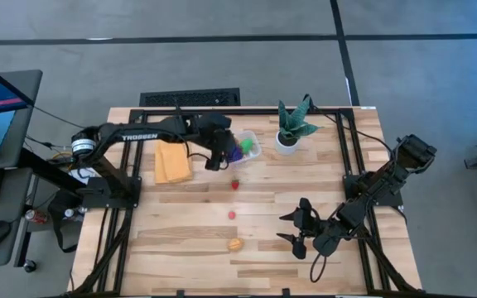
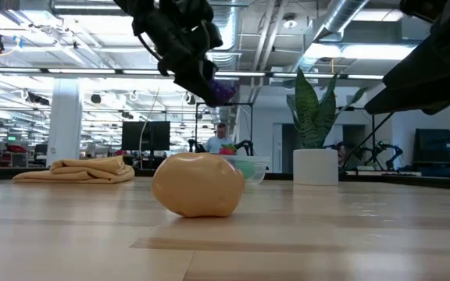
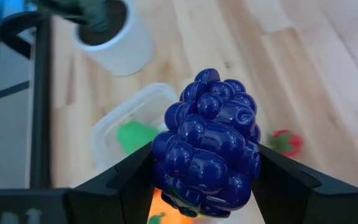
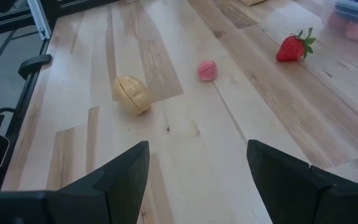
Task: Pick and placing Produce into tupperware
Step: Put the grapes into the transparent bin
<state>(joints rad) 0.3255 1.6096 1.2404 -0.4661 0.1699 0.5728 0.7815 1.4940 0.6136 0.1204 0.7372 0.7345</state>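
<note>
We see the left gripper (image 1: 217, 157) raised above the table at about eleven o'clock from the table's centre, its jaws closed on a purple grape bunch (image 3: 207, 146). In the left wrist view the bunch fills the gap between the two dark fingers (image 3: 114, 186), its long axis running away from the wrist, with the narrower tip pointing forward and the broad end down between the fingers. In the low view the grapes (image 2: 223, 92) hang well clear of the tabletop.

The clear tupperware (image 1: 248, 146) sits just beside the gripper, at roughly three o'clock from it, and at nine o'clock from the white-potted plant (image 1: 291, 130). Inside the tub we make out a green piece (image 3: 137, 135) and purple items (image 1: 245, 145); an orange piece (image 3: 160, 208) shows beneath the grapes, though we cannot tell whether it lies in the tub.

On the bare wood, a strawberry (image 4: 293, 46) lies at about six o'clock from the tub, its green leaf end pointing toward the tub side. A small pink piece (image 4: 207, 70) lies farther along at six o'clock, and a tan rounded piece (image 4: 132, 93) beyond that, near the table's front. A folded tan cloth (image 1: 172, 161) lies at nine o'clock from the left gripper.

The right gripper (image 1: 295, 225) waits at about four o'clock from the table's centre, jaws spread wide and holding nothing.
</note>
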